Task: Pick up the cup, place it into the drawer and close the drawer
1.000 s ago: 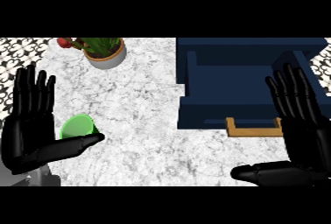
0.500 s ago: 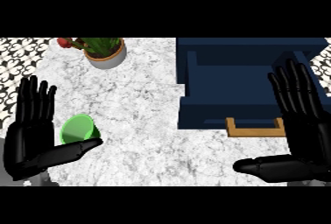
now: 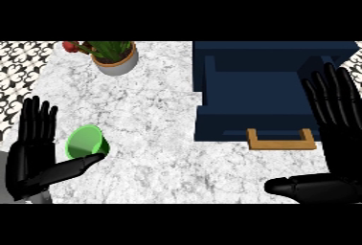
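- Our left hand [image 3: 32,158] is open, fingers [image 3: 35,119] straight, holding nothing; the green cup [image 3: 87,142] sits on the counter [image 3: 155,119] just beside its thumb [image 3: 74,166]
- We close the fingers round the cup's wall before lifting

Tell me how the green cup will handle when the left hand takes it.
The green cup looks small and thin-walled, so probably light and stiff. Its round body would likely roll if tipped. On the smooth marble counter it may slide away from the open left hand.
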Robot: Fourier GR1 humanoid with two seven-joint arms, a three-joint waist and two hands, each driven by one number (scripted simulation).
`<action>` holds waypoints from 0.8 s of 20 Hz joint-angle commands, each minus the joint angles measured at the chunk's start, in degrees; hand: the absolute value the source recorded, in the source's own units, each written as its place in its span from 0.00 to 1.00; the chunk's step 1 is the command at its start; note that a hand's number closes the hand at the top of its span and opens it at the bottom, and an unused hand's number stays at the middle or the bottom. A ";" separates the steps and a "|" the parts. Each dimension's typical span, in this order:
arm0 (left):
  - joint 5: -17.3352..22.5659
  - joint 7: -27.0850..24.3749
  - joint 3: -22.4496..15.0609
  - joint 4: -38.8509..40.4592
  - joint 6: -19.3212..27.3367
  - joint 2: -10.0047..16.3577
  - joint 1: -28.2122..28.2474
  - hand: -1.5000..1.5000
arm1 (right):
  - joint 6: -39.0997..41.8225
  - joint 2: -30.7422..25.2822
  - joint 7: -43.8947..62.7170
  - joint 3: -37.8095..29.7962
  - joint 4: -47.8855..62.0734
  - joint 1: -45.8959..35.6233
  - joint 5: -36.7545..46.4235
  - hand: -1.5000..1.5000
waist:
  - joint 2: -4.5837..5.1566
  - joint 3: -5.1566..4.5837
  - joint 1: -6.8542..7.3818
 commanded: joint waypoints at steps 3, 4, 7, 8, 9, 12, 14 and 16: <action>-0.70 -5.39 1.38 7.66 0.08 -0.08 -0.27 0.00 | 0.19 0.21 -0.14 0.37 0.63 -1.11 0.62 0.00 | 0.01 -0.01 0.00; 1.80 -8.93 3.88 9.58 -2.37 0.76 1.65 0.00 | 0.53 -0.81 2.95 -0.47 -2.90 0.33 -0.83 0.00 | -0.01 -0.02 -0.04; 1.78 -10.97 4.08 13.66 -3.80 1.20 1.46 0.00 | 0.62 1.13 -2.78 1.16 4.21 -0.95 1.49 0.00 | 0.03 -0.01 0.11; 0.51 -10.65 3.72 15.19 -0.79 0.12 -1.18 0.00 | 1.29 -1.00 1.71 -1.16 1.74 -2.63 -1.03 0.00 | 0.02 -0.01 -0.01; 0.53 -6.99 2.45 11.19 -1.22 0.38 0.47 0.00 | 2.95 -2.47 4.41 -2.45 -2.95 -0.44 -3.89 0.00 | -0.03 0.00 -0.05; 1.23 -17.06 3.73 18.38 -4.90 -0.02 3.69 0.00 | 0.52 -0.16 0.09 -1.65 4.44 -4.17 -0.96 0.00 | 0.03 -0.02 0.13; 1.91 -16.91 4.09 19.27 -5.86 0.29 4.84 0.00 | 1.68 -0.45 0.78 -0.33 -2.75 2.14 -0.46 0.00 | -0.03 -0.01 -0.06; 2.91 -15.20 6.36 23.30 -5.49 2.91 -0.60 0.00 | 2.05 -1.10 1.61 -1.86 0.47 -1.55 -2.04 0.00 | 0.01 -0.01 -0.03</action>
